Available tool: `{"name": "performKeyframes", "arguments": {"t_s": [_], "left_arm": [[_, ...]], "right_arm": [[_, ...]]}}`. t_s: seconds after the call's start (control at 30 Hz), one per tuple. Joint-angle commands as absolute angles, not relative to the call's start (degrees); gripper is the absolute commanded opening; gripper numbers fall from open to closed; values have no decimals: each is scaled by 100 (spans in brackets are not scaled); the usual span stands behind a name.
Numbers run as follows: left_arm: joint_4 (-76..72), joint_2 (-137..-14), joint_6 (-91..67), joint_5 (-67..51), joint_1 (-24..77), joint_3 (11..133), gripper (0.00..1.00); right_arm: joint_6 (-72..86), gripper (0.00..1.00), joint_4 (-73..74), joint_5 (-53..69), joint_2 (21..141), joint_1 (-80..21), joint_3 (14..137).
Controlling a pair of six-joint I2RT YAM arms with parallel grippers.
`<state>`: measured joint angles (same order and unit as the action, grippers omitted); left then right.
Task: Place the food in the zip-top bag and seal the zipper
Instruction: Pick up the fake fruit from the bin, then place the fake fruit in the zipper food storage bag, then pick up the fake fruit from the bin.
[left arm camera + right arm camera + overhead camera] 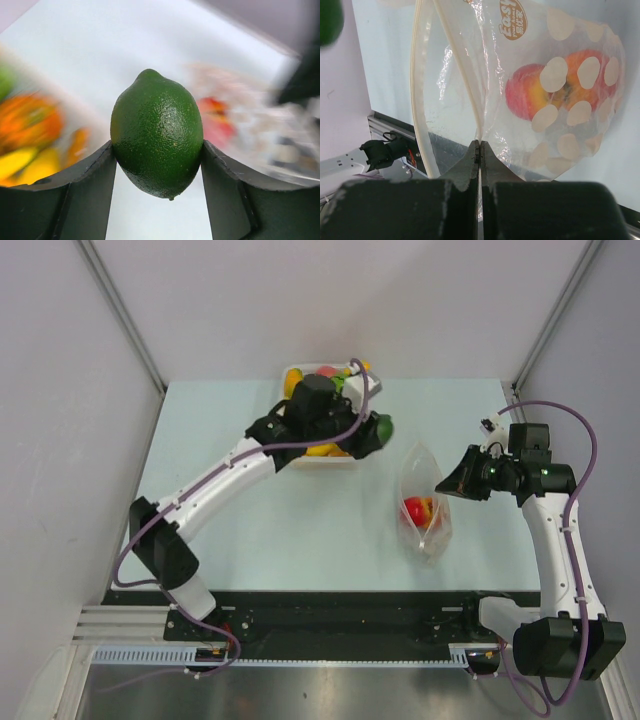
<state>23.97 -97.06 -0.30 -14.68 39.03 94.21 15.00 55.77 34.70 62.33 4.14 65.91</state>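
Observation:
My left gripper [378, 430] is shut on a green toy lime [156, 133], held above the table between the white basket and the bag; the lime also shows in the top view [383, 427]. The zip-top bag [425, 502] stands with its mouth open and red and orange food [418, 509] inside. My right gripper [480, 145] is shut on the bag's right mouth edge, pinching the pale zipper strip [465, 75]. In the right wrist view the bag [560, 100] shows white dots, with red and orange fruit [555, 92] inside.
The white basket [292, 374] at the back holds several more yellow, orange and green toy foods, partly hidden under my left arm. Grey walls stand on both sides. A black rail runs along the near table edge [330, 612].

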Motion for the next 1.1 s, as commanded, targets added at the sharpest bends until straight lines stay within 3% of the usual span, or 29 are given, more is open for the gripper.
{"name": "performKeyframes", "arguments": {"t_s": [0.0,0.27,0.47,0.53,0.8,1.0,1.07], "left_arm": [[2259,-9483,-483,-1960,4727,9589,58],[2267,-10177,-773,-2083,5510,9659,58],[2417,-10310,-800,-1803,5581,9659,85],[2391,-10213,-782,-1767,5546,9712,99],[1733,-10063,-1037,-1153,4510,10344,100],[1310,-10915,-1468,-819,3393,10801,100],[1310,-11152,-1372,-84,3253,11125,100]], "right_arm": [[1608,0,5449,3454,6214,448,6680],[1591,0,5493,3480,6196,483,6759],[1486,0,5502,3428,6179,536,6724],[1477,0,5502,3437,6179,545,6706],[1476,0,5458,3472,6258,606,6759],[1433,0,5441,3463,6240,615,6777],[1371,0,5475,3445,6223,624,6759]]}}
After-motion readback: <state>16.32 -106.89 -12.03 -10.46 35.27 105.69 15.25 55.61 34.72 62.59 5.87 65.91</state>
